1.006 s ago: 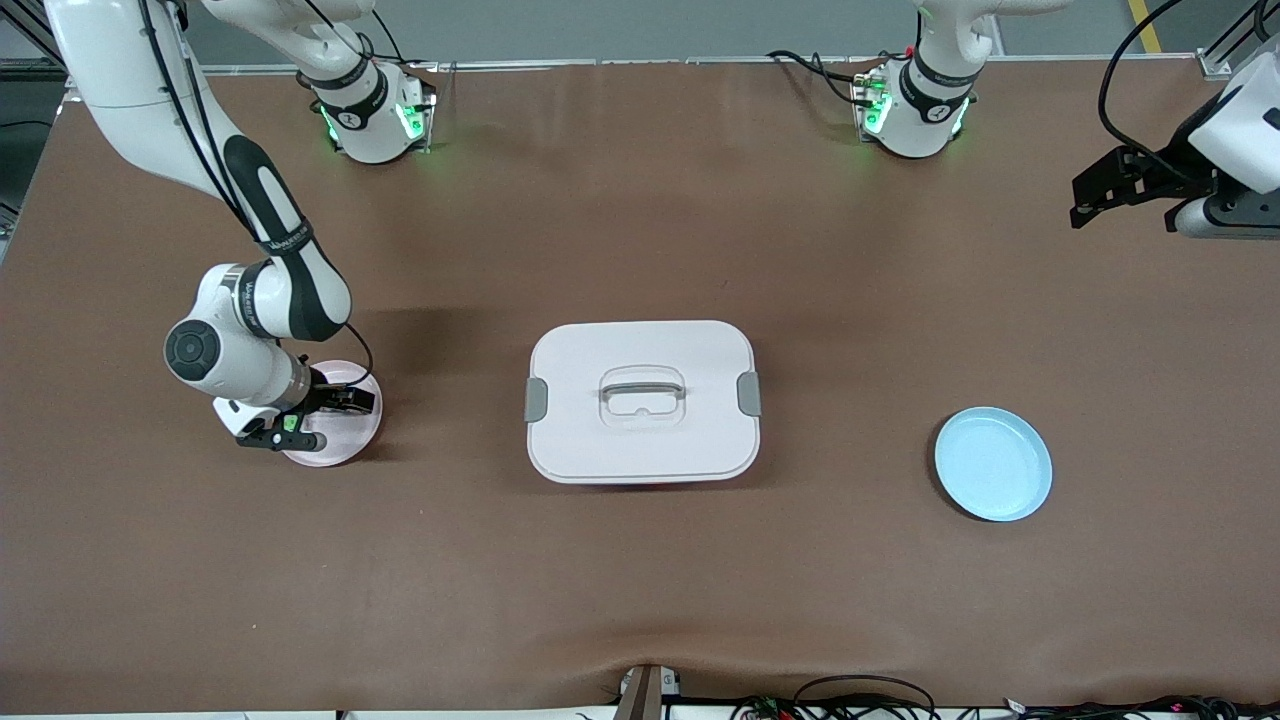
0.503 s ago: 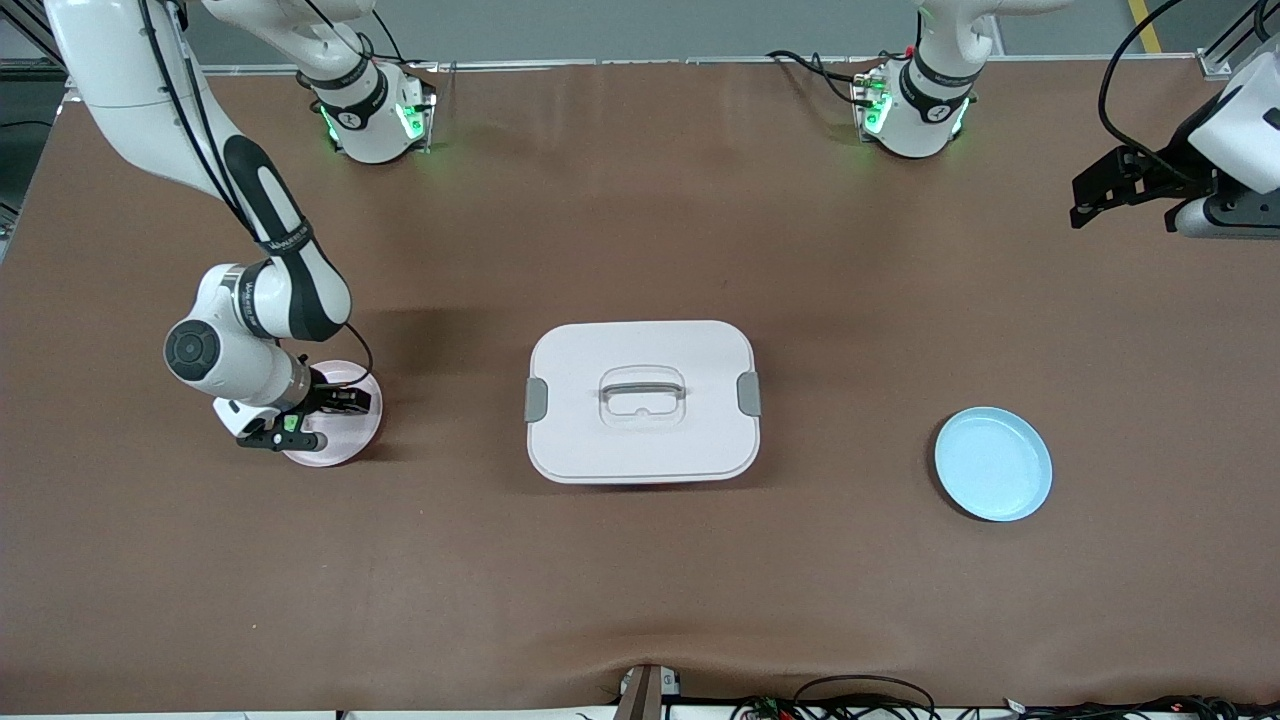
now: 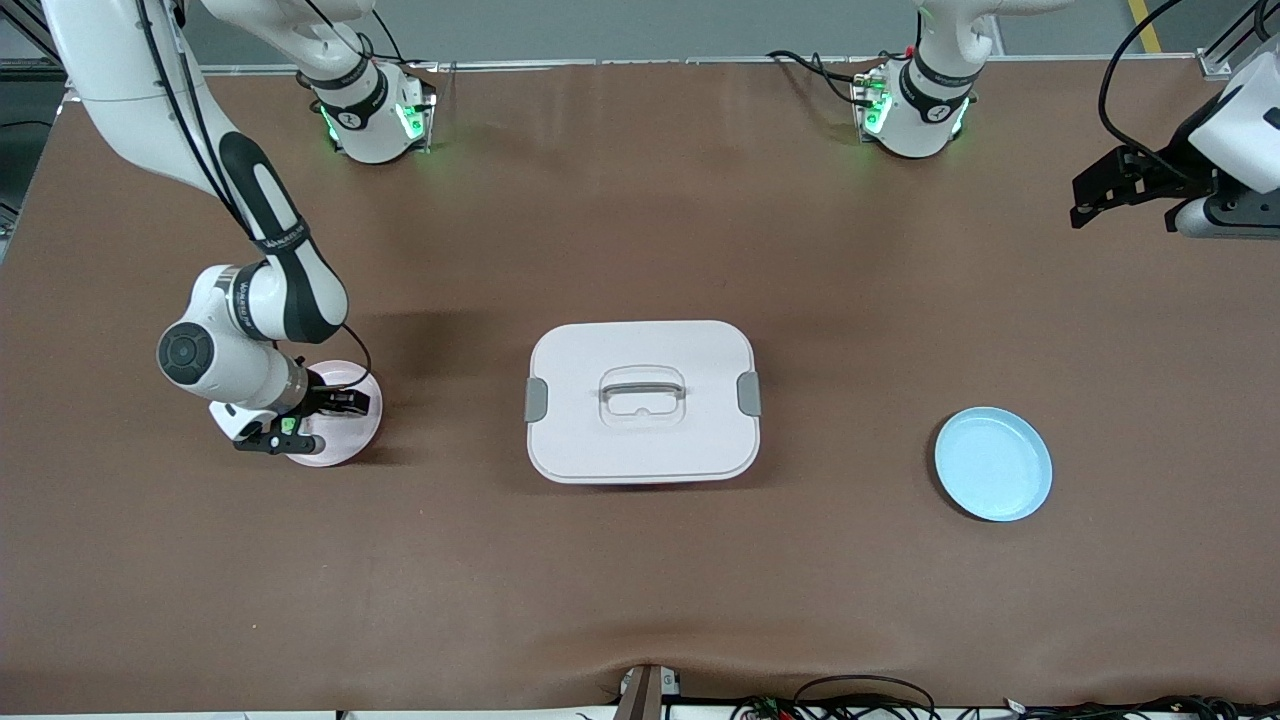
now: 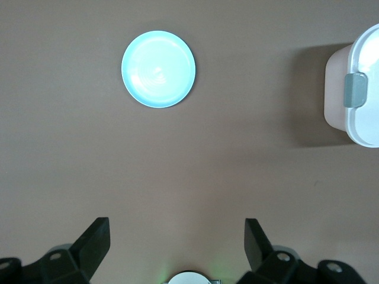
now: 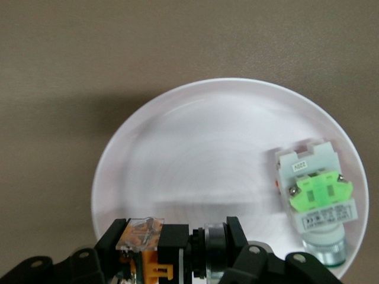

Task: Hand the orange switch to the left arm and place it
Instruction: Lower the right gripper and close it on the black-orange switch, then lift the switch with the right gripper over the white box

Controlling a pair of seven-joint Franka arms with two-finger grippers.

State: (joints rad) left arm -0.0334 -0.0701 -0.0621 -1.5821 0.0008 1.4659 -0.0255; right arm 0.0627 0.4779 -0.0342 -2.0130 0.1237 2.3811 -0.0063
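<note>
Gripping the orange switch point(image 5: 155, 251) over the pink plate point(image 5: 195, 171), the right gripper's point(image 5: 172, 251) fingers are clamped on it. Next it likely needs lifting clear of the green switch point(image 5: 317, 198) nearby, then carrying around the box point(image 3: 642, 400) toward the waiting left gripper point(image 4: 176, 245), whose fingers stand wide.

right wrist view: the right gripper point(image 5: 177, 251) is sitting low over a pale pink plate point(image 5: 201, 154), which is resting on the brown table point(image 5: 89, 53). its black fingers point(image 5: 237, 236) are clamping the orange switch point(image 5: 155, 251) from both sides; the switch is lying on its side between them, showing a black body, an orange middle part and a clear cap with orange inside. a second component, a grey-white switch with a bright green middle point(image 5: 317, 198), is lying on the plate close to its rim, apart from the gripper, with a small printed label on its top. whether the held switch is touching the plate cannot be told.
</note>
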